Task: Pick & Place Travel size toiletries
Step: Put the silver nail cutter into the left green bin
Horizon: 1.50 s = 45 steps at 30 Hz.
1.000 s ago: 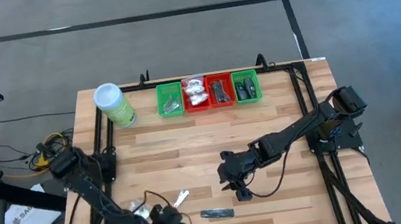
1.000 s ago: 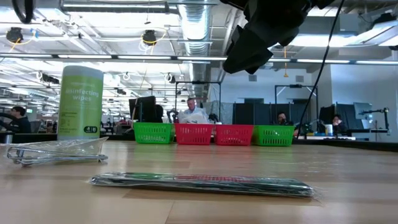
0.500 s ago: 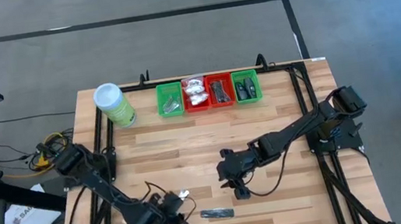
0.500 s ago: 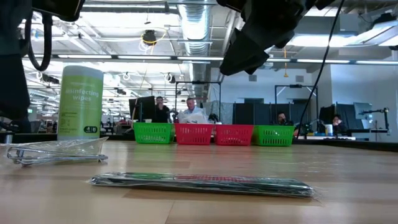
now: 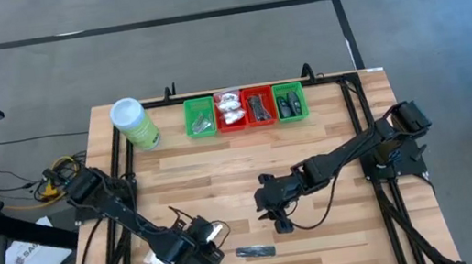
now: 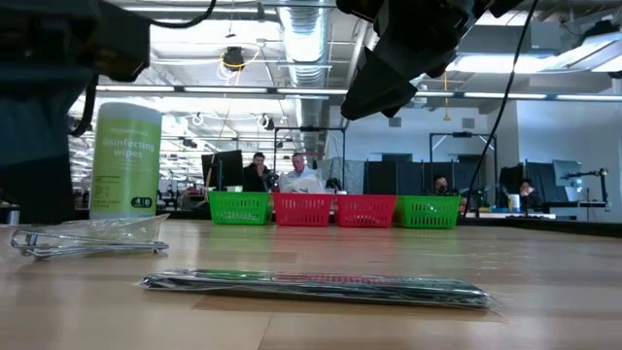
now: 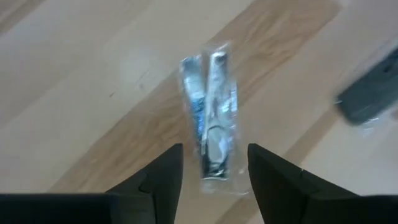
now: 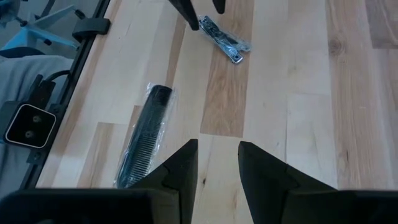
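While the left gripper (image 5: 204, 244) hangs over the near-left part of the wooden slat table (image 5: 351, 227), its two dark fingers (image 7: 158, 180) are spread apart with nothing between them. Right under them, lying flat on the wood, is a small clear plastic packet with a shiny metal clipper inside (image 7: 211, 115); it sits in line with the gap between the fingers but isn't pinched by anything.

Just beside that, closer to the near edge and a bit toward the middle, there's a slim black comb sealed in a clear wrapper (image 5: 256, 252), also flat on the table. From the low camera it's the long dark strip in front (image 6: 316, 289), with the clipper packet (image 6: 89, 238) off to the side behind it.

Right gripper (image 5: 279, 220) hovers over the middle of the table, a little toward the near edge. Its fingers (image 8: 177, 171) stand part-way apart and hold nothing, comb off to their left and clipper packet well ahead of them.

Along the far edge there's a row of four small plastic basket trays, green (image 5: 200, 118), red (image 5: 230, 111), red, green, each with bits already in it. At the far-left corner stands a tall light-green wipes canister with a white lid (image 5: 134, 123).
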{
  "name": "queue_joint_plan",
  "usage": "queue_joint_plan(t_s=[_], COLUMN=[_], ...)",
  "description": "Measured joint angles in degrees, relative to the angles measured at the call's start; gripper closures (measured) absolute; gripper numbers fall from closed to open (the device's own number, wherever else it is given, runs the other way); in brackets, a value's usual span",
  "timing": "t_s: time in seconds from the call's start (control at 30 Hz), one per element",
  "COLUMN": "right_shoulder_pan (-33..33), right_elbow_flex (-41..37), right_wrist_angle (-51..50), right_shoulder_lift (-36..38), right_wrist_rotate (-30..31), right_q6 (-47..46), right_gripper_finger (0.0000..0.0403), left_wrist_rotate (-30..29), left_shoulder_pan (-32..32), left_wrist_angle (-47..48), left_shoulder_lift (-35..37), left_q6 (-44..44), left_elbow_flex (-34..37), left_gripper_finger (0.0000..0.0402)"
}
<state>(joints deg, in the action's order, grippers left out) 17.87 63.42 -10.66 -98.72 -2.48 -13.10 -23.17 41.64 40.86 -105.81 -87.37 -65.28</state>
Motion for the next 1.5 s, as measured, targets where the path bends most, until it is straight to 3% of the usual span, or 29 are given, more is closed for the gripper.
queue_joint_plan(t_s=[0.73, 0.9, 1.13, 1.5], right_shoulder_pan=[-0.17, -0.37, -0.39, -0.39], right_elbow_flex=[0.0, 0.0, 0.0, 0.0], right_wrist_angle=[0.37, 0.38, 0.4, 0.42], right_shoulder_lift=[0.0, 0.0, 0.0, 0.0], right_wrist_rotate=[0.04, 0.04, 0.04, 0.04], right_q6=[1.06, 1.07, 1.07, 1.16], right_gripper_finger=[0.0295, 0.0295, 0.0295, 0.0295], left_wrist_rotate=[0.78, 1.25, 1.13, 0.8], left_shoulder_pan=[0.41, 0.38, 0.23, 0.23], left_wrist_angle=[-10.36, -9.94, -9.02, -8.83], left_shoulder_lift=[0.15, 0.21, 0.19, 0.67], left_q6=[-0.04, 0.04, 0.03, 1.52], left_elbow_flex=[6.37, 6.76, 6.84, 6.93], left_gripper_finger=[0.0231, 0.0262, 0.0358, 0.0359])
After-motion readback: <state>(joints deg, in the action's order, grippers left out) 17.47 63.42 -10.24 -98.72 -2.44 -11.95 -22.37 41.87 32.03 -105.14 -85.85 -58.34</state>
